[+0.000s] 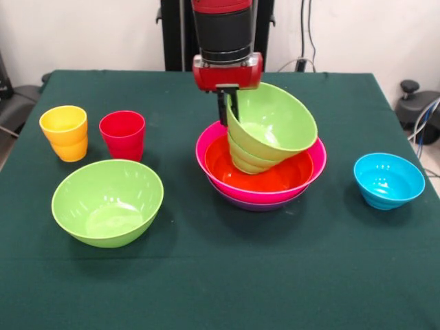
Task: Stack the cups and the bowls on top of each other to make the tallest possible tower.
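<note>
A tower stands mid-table: a purple bowl (256,204) at the bottom, a hot pink bowl (317,162) in it, and an orange bowl (282,175) inside that. A lime green bowl (275,120) leans in the orange one, its mouth tipped towards the right and front. My gripper (230,108) comes down from above and is shut on that bowl's left rim. Left of the tower a second lime green bowl (108,201) sits upright near the front. Behind it stand a yellow cup (64,132) and a red cup (122,135). A sky blue bowl (388,180) sits alone at the right.
A dark green cloth (227,275) covers the table. Cables and a black stand (414,103) lie just past the table's right edge, and dark gear (14,96) sits off the left edge.
</note>
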You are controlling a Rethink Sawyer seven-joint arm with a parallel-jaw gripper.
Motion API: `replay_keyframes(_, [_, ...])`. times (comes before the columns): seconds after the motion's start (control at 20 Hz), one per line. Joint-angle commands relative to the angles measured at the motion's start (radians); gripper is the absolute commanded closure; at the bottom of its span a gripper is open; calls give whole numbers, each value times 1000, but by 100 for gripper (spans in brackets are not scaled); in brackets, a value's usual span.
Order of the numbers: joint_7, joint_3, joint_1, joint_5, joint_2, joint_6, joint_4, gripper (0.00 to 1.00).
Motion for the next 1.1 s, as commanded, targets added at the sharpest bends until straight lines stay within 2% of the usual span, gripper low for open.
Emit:
replay_keyframes(0.05, [-11, 82, -73, -109, 67, -45, -5, 100])
replay_keyframes(0.3, [-40, 146, -169, -150, 55, -27, 40, 100])
replay_keyframes(0.45, [-44, 172, -204, -155, 35, 7, 50, 100])
replay_keyframes(0.95, [8, 185, -182, -180, 95, -18, 18, 100])
replay_keyframes(1.05, [29, 167, -152, -179, 103, -34, 16, 100])
replay_keyframes(1.1, [55, 136, -116, -178, 102, -51, 13, 100])
